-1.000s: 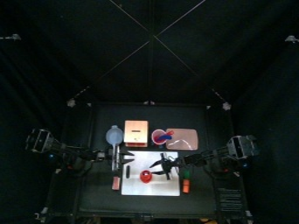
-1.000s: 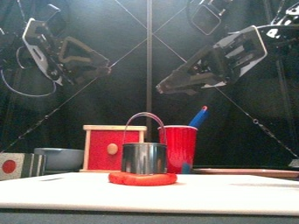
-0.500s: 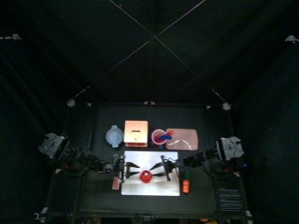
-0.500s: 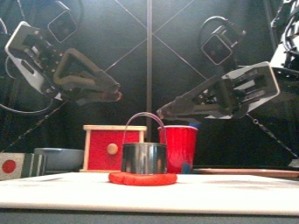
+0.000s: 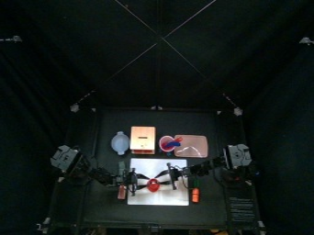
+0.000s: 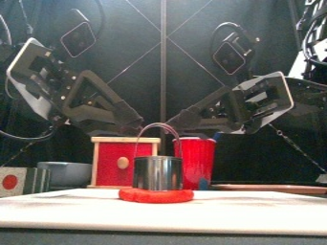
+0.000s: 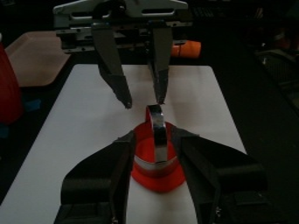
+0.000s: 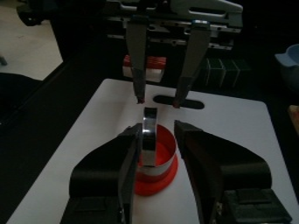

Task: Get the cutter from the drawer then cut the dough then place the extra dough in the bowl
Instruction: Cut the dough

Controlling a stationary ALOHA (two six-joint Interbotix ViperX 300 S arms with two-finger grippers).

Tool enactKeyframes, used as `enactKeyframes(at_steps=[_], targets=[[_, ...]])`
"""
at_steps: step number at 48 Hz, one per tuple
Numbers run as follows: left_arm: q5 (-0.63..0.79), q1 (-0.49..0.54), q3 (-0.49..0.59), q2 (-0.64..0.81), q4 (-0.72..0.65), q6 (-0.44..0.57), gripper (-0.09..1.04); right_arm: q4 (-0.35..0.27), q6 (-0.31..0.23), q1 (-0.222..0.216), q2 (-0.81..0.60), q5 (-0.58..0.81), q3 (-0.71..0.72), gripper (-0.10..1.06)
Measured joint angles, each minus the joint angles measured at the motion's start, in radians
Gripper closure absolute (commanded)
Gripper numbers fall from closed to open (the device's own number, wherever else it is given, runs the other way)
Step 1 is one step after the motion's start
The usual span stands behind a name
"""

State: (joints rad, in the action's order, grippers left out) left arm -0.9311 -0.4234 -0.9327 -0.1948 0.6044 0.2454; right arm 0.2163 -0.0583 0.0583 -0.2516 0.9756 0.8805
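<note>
Round metal cutter (image 6: pixel 157 173), flat metal strip handle arched overhead, upright on the flat red dough (image 6: pixel 156 195). Both near the middle of the white cutting board (image 6: pixel 262 211), toward the table's front.

Left gripper (image 6: pixel 138 119) slanting down from the left, above the cutter and just left of the handle's arch. Jaws spread, holding nothing.

Right gripper (image 6: pixel 174 121) slanting down from the right in mirror fashion, just right of the arch. Jaws likewise spread and empty.

In each wrist view, own two jaws flanking cutter and dough, with the opposite gripper's fingertips facing from beyond. Contact between tips and handle not discernible.

Behind the board, pale wooden box (image 6: pixel 124 161) with red drawer front. Red cup (image 6: pixel 196 161) just to its right, blue-grey bowl (image 5: pixel 119 141) to its left, pink tray (image 5: pixel 194 145) at the back right.
</note>
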Motion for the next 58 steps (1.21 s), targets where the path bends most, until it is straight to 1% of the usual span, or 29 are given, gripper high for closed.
enactKeyframes(at_steps=[16, 23, 30, 34, 38, 42, 49, 55, 58], targets=[[0.043, -0.017, 0.037, -0.020, 0.009, 0.000, 0.17, 0.003, 0.002, -0.003, -0.006, 0.002, -0.002, 0.22], [0.043, -0.025, 0.040, -0.035, 0.064, 0.002, 0.17, 0.005, 0.002, -0.003, -0.006, -0.012, -0.005, 0.22], [0.043, -0.034, 0.054, -0.064, 0.137, 0.035, 0.18, 0.005, 0.000, 0.000, -0.006, -0.046, -0.011, 0.22], [0.043, -0.040, 0.075, -0.078, 0.175, 0.074, 0.18, 0.005, 0.000, 0.000, -0.006, -0.064, -0.015, 0.22], [0.043, -0.044, 0.100, -0.086, 0.204, 0.106, 0.18, 0.003, -0.005, 0.006, -0.006, -0.086, -0.020, 0.22], [0.044, -0.049, 0.114, -0.091, 0.219, 0.126, 0.18, -0.003, -0.011, 0.026, -0.006, -0.114, -0.029, 0.22], [0.063, -0.051, 0.123, -0.091, 0.225, 0.140, 0.18, -0.038, -0.014, 0.049, -0.005, -0.155, -0.034, 0.22], [0.089, -0.052, 0.121, -0.089, 0.230, 0.138, 0.18, -0.081, -0.009, 0.058, 0.006, -0.176, -0.035, 0.22], [0.094, -0.052, 0.120, -0.089, 0.236, 0.140, 0.18, -0.091, -0.005, 0.060, 0.008, -0.189, -0.035, 0.22]])
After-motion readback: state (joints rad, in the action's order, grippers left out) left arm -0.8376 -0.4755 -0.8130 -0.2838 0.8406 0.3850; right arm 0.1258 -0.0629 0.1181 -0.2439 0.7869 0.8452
